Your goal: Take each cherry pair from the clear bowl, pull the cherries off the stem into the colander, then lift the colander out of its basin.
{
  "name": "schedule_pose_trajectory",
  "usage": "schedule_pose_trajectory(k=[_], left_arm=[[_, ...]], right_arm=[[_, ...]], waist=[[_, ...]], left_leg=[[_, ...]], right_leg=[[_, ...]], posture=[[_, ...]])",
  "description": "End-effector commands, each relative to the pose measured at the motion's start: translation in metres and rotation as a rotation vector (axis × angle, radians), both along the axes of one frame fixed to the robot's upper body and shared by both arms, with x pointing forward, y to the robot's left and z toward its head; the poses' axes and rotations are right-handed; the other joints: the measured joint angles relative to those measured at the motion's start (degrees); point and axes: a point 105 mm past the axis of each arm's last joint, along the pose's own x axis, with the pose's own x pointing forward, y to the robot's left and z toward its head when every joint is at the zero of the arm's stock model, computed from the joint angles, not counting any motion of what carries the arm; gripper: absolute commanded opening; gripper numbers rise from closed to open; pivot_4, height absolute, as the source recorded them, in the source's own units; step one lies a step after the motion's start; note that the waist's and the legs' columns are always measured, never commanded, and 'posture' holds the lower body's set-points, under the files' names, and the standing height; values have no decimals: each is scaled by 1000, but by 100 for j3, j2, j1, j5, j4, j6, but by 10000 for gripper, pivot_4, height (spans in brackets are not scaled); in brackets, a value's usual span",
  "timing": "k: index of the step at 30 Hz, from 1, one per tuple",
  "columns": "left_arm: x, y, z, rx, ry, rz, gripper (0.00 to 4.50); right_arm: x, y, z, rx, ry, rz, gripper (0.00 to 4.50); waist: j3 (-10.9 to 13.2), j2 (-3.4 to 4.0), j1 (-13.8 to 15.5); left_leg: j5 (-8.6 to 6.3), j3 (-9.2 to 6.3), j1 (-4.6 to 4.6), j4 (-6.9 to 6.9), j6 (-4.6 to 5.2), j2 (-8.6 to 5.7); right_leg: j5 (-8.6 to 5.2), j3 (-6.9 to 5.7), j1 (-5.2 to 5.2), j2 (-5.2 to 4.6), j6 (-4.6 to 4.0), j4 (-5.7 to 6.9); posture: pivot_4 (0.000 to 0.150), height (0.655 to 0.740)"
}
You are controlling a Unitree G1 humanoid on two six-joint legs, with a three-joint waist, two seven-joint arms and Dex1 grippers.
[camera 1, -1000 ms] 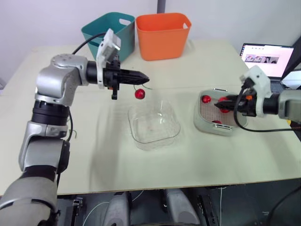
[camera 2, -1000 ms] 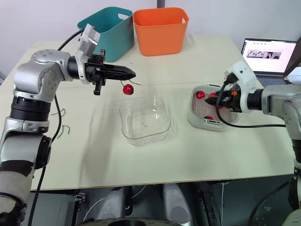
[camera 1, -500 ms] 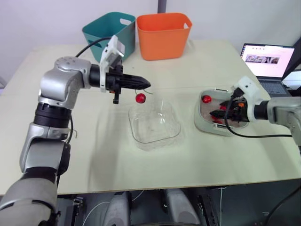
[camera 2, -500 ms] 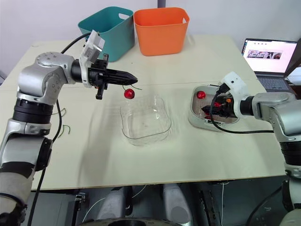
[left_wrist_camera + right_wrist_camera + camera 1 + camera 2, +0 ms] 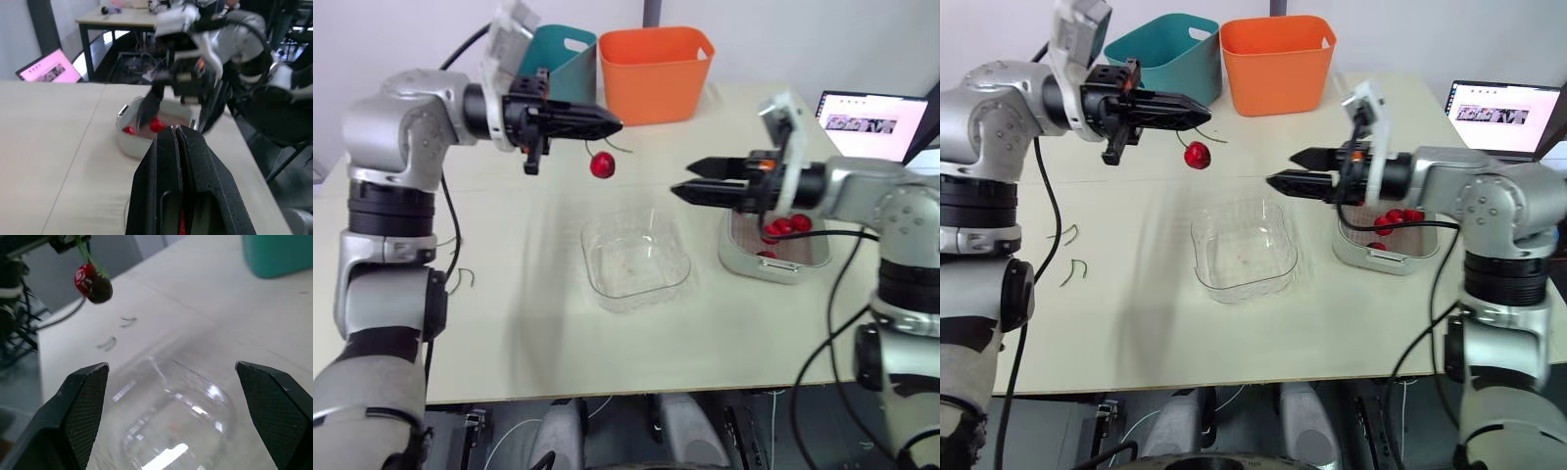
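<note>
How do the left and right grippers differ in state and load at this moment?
The left gripper is shut on a stem with one cherry hanging below; the right gripper is open and empty. The right gripper is beside the colander; the left gripper is across the clear bowl from it. Both are raised above the table, tips facing each other.

Colander (image 5: 800,250) part-hidden behind right arm (image 5: 847,181); teal bin (image 5: 563,59) behind left arm (image 5: 480,98); laptop (image 5: 1503,116) cut by edge.
</note>
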Motion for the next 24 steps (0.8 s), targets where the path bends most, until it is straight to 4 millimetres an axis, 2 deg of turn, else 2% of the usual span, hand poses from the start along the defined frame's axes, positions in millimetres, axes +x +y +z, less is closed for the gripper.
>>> schedule_pose_trajectory(k=[1, 5, 12, 17, 24], left_arm=[[-10, -2, 13, -12, -45, -32, 0], [-10, -6, 8, 1, -41, -36, 0], [-7, -10, 2, -4, -31, -27, 0], [-8, -14, 0, -19, -21, -40, 0], [-7, -19, -1, -33, -18, -44, 0]], right_arm=[[-6, 19, 21, 71, -45, 56, 44577], [-7, 39, 24, 122, -4, 109, 44577], [-13, 62, 24, 149, 26, 164, 44577], [-11, 73, 21, 159, 41, 166, 44577], [-8, 79, 15, 156, 59, 157, 44577]], waist=[[0, 0, 7], [0, 0, -2], [0, 0, -6], [0, 0, -11], [0, 0, -7]], left_leg=[[0, 0, 0, 0, 0, 0], [0, -1, -1, -1, 0, 1], [0, -2, 0, -1, 0, 1], [0, -2, 0, -2, 0, 1], [0, -3, 0, -1, 0, 1]], right_leg=[[2, -1, 1, -1, -3, 0], [10, -2, 0, 0, -15, 0], [10, -3, 0, 0, -15, 2], [10, -3, -1, 1, -15, 4], [10, -4, -1, 1, -15, 4]], posture=[[1500, 7400], [1500, 7400], [1500, 7400], [1500, 7400], [1500, 7400]])
